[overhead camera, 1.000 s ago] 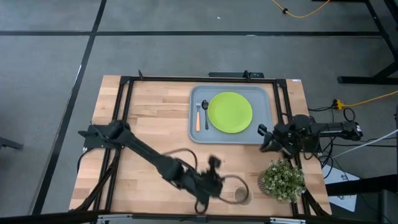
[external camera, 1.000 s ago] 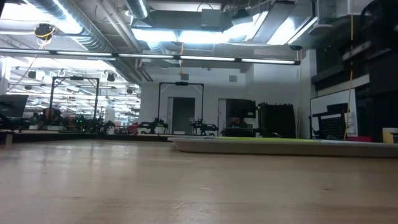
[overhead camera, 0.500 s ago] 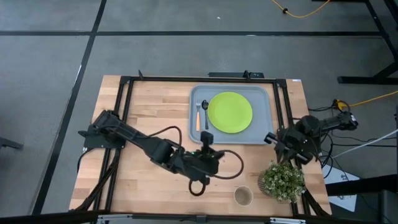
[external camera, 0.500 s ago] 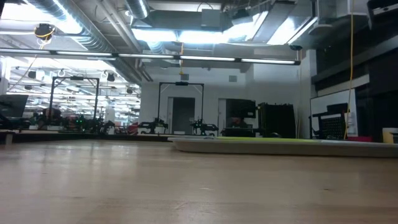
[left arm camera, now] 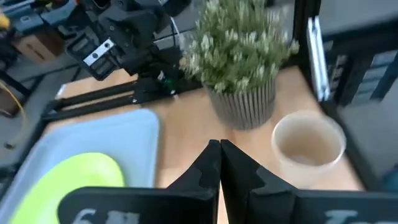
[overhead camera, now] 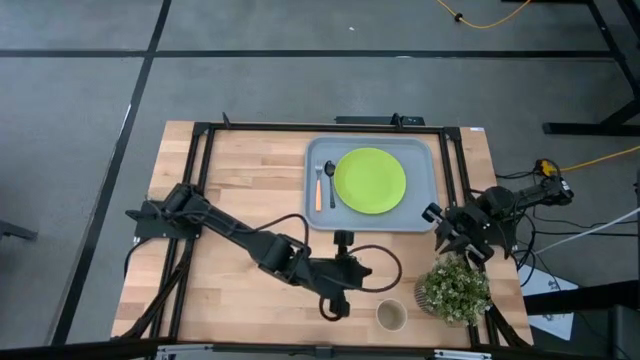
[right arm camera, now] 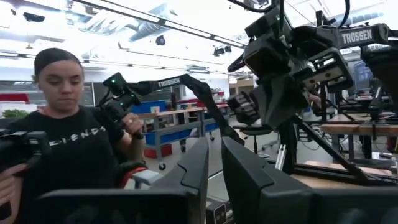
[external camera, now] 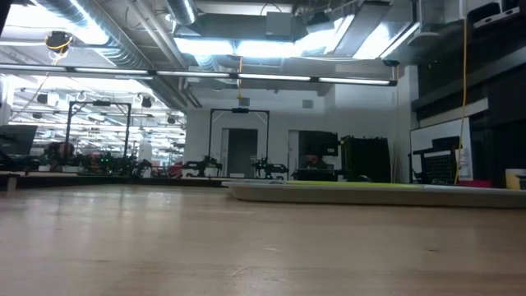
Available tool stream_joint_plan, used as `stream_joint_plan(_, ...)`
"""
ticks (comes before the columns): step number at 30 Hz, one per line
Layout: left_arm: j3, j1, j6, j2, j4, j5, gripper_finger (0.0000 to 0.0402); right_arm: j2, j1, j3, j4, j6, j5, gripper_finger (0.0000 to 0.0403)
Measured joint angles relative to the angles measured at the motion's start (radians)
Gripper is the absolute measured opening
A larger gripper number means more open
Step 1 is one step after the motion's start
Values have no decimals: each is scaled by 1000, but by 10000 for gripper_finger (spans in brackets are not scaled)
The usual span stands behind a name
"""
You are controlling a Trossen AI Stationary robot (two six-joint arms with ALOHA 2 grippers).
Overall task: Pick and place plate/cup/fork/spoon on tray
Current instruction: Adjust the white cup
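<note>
Wooden table (overhead camera: 240,170) with black frame. Tray (overhead camera: 424,218) lies far right of centre. Cup (overhead camera: 391,316) stands at near edge, potted plant (overhead camera: 455,288) just right of it.

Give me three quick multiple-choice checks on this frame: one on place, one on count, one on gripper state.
1. Where is the cup?
A. On the tray
B. On the table beside the potted plant
C. In the right gripper

2. How many things lie on the tray?
A. One
B. Three
C. Four

3. How are the left gripper's fingers?
A. Shut, holding nothing
B. Wide open
C. Shut on the fork

Key: 1 B, the cup stands on bare wood next to the potted plant. 2 B, the plate, fork and spoon are there. 3 A, the left wrist view shows the fingertips pressed together with nothing between them.
</note>
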Motion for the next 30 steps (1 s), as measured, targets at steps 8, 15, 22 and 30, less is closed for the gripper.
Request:
stream_joint_plan(8, -2, -58, -122, 94, 230, 48, 0, 0, 0, 0, -5, 50, 0, 51)
stream_joint_plan(15, 1, -95, -250, 236, 563, 108, 0, 0, 0, 0, -31, 53, -43, 51)
stream_joint_plan(22, 1, -128, -497, 338, 714, 107, 0, 0, 0, 0, -70, 55, -132, 51)
stream_joint_plan(30, 2, -176, -624, 397, 752, 124, 0, 0, 0, 0, -175, 54, -161, 51)
